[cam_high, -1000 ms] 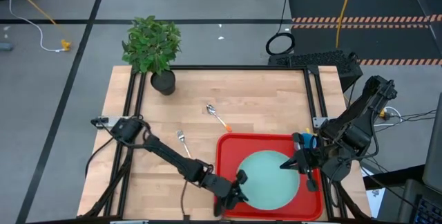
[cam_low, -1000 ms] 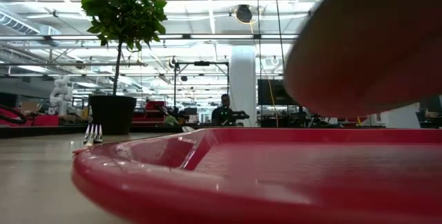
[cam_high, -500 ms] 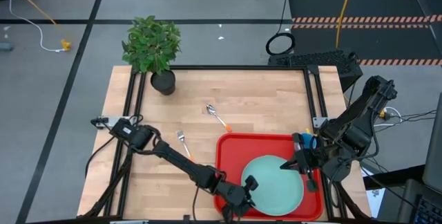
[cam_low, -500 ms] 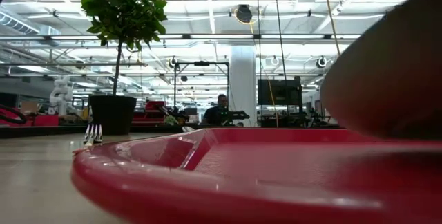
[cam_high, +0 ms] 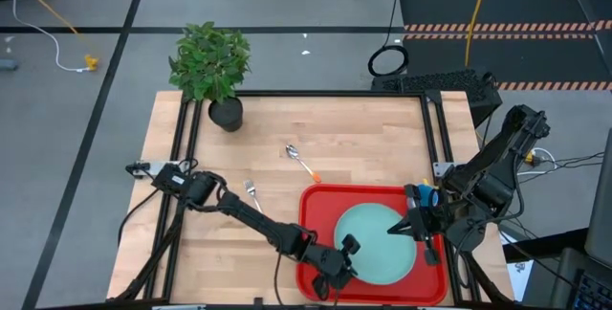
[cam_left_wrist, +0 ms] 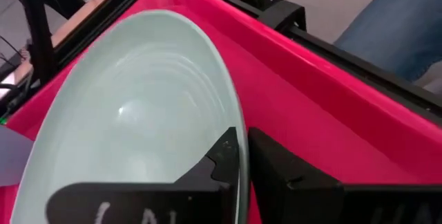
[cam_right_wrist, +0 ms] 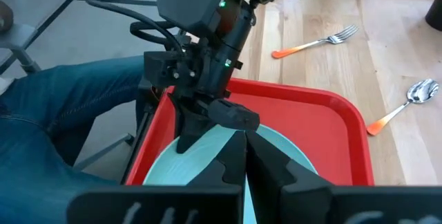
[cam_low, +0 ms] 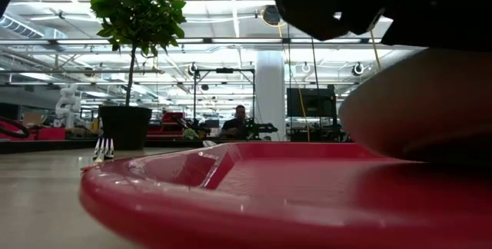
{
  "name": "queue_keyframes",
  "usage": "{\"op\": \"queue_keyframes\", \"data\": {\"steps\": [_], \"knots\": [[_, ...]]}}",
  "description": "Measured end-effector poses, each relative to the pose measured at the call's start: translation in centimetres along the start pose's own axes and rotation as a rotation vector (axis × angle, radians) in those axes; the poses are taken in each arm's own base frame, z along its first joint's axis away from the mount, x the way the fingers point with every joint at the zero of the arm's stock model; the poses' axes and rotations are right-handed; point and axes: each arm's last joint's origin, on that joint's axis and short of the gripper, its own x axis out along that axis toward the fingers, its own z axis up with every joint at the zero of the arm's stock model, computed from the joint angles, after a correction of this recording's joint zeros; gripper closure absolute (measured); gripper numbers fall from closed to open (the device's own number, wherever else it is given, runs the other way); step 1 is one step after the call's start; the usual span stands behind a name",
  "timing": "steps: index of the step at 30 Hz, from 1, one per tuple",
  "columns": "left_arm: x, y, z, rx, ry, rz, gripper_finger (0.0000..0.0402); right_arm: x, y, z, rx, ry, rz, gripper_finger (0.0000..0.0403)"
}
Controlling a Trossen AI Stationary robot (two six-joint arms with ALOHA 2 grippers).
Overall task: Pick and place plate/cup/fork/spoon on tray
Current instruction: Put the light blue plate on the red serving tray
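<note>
The pale mint-green plate [cam_high: 375,243] is over the red tray [cam_high: 316,205] at the table's near right. My left gripper [cam_high: 342,253] is shut on the plate's near-left rim. My right gripper [cam_high: 400,226] is shut on nothing, well above the plate. In the low view the plate's underside [cam_low: 415,103] shows above the tray floor [cam_low: 292,187]. The blue cup [cam_high: 426,195] shows by the tray's far right corner, partly hidden by my right arm. The fork [cam_high: 251,192] and the spoon [cam_high: 301,162] lie flat on the wood, left of and beyond the tray. My left gripper pinches the plate's near-left rim [cam_left_wrist: 231,113] between its two fingers, one finger [cam_left_wrist: 222,156] over the plate's inner face and one [cam_left_wrist: 283,172] at its outer side. The fingers come slanting from the table's near left. The plate sits tilted above the tray floor. My right gripper holds nothing between its two fingers [cam_right_wrist: 231,158]. The fingers come from the table's right, slanting down.
A potted plant [cam_high: 215,71] stands at the table's far left corner. Black frame rails [cam_high: 435,138] run along the table's sides. A person's legs in blue jeans [cam_right_wrist: 62,113] are close to the table's near edge by the tray. Bare wood lies left of the tray.
My left gripper has moved toward the table's right edge, over the tray's near left part, keeping its hold on the plate's rim. In the low view the plate's underside has come lower toward the tray floor, and the left gripper now shows above it.
</note>
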Motion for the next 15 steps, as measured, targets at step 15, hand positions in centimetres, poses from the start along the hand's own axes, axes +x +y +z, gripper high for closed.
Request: {"op": "queue_keyframes", "data": {"steps": [15], "knots": [[0.03,0.81,-0.09,-0.069,-0.046,-0.025,0.037,0.0,0.0,0.01,0.001,-0.001,0.0,0.0403]]}}
